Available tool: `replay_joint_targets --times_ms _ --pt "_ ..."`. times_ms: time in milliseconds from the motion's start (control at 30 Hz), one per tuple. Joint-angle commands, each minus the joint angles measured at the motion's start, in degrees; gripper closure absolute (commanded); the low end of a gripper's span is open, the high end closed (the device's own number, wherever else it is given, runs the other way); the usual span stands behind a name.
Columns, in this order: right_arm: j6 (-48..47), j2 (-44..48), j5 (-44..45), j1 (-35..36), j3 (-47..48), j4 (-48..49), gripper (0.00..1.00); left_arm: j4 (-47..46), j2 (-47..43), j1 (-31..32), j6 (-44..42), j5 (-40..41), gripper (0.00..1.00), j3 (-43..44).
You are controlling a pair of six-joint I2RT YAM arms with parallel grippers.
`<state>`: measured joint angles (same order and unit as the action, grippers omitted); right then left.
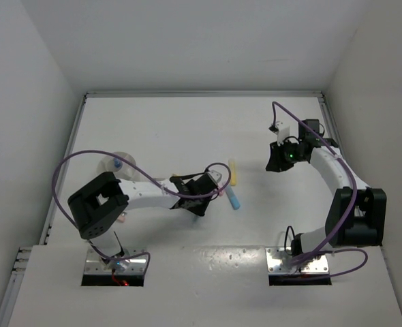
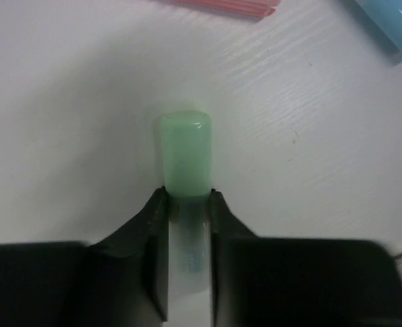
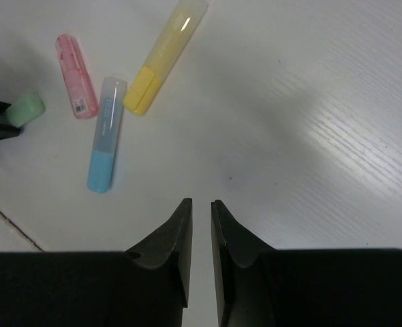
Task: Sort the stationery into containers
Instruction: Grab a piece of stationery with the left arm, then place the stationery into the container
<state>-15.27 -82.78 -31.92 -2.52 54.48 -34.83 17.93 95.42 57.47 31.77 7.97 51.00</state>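
Note:
My left gripper [image 2: 187, 194] is shut on a green marker [image 2: 185, 157], low over the table; the marker's cap sticks out past the fingertips. In the top view this gripper [image 1: 214, 184] is at mid-table. A pink marker [image 3: 76, 76], a blue marker [image 3: 105, 136] and a yellow marker [image 3: 163, 58] lie close together beside it. The green marker [image 3: 25, 109] shows at the left edge of the right wrist view. The white bowl [image 1: 107, 163] sits at the left with a blue-tipped pen [image 1: 118, 164] in it. My right gripper [image 3: 201, 203] hovers empty at the right, jaws a narrow gap apart.
The yellow marker [image 1: 233, 172] and blue marker [image 1: 234, 199] lie just right of the left gripper. A small tan item [image 1: 175, 174] lies by the left forearm. White walls ring the table. Purple cables loop over both arms.

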Motion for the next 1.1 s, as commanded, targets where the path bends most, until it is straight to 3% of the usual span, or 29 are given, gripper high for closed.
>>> replay_joint_targets --times_ms 0,67,167,233,333,400,567,600,767,867,1067 --pt "-0.90 1.40 -0.69 0.15 2.12 0.20 0.82 -0.62 0.39 0.62 0.93 -0.14 0.89 1.03" --pt "-0.90 1.40 -0.69 0.15 2.12 0.20 0.82 -0.62 -1.10 0.62 1.54 -0.14 1.00 1.03" --pt "-0.90 1.40 -0.69 0.15 2.12 0.20 0.82 2.88 -5.65 0.62 5.12 4.49 1.00 2.08" --pt "-0.90 1.92 -0.69 0.15 2.12 0.20 0.82 6.56 -10.23 0.62 9.34 14.84 1.00 2.08" --pt "-0.90 1.92 -0.69 0.15 2.12 0.20 0.82 10.80 -21.38 -0.25 14.88 39.58 1.00 2.87" --pt "-0.90 1.92 -0.69 0.15 2.65 0.20 0.82 10.81 -30.26 -3.92 13.68 44.75 1.00 2.87" --pt "-0.90 1.92 -1.21 0.15 2.65 0.20 0.82 -5.05 -48.01 -17.72 -1.33 44.16 1.00 -3.95" --pt "-1.43 2.45 -1.21 0.15 2.65 0.20 0.82 -6.84 -50.74 -21.75 -0.84 45.11 1.00 -5.55" --pt "-1.43 2.98 -1.92 0.15 2.65 -0.33 0.82 -24.31 -63.49 -29.60 0.57 54.15 1.00 -19.93" --pt "-1.43 2.98 -2.44 0.15 2.65 -0.33 0.82 -32.24 -62.29 -34.35 -0.74 56.89 1.00 -23.75" --pt "-1.96 3.59 -2.44 0.15 2.65 -0.33 0.81 -17.86 -43.93 -45.51 13.40 53.30 1.00 -14.80"
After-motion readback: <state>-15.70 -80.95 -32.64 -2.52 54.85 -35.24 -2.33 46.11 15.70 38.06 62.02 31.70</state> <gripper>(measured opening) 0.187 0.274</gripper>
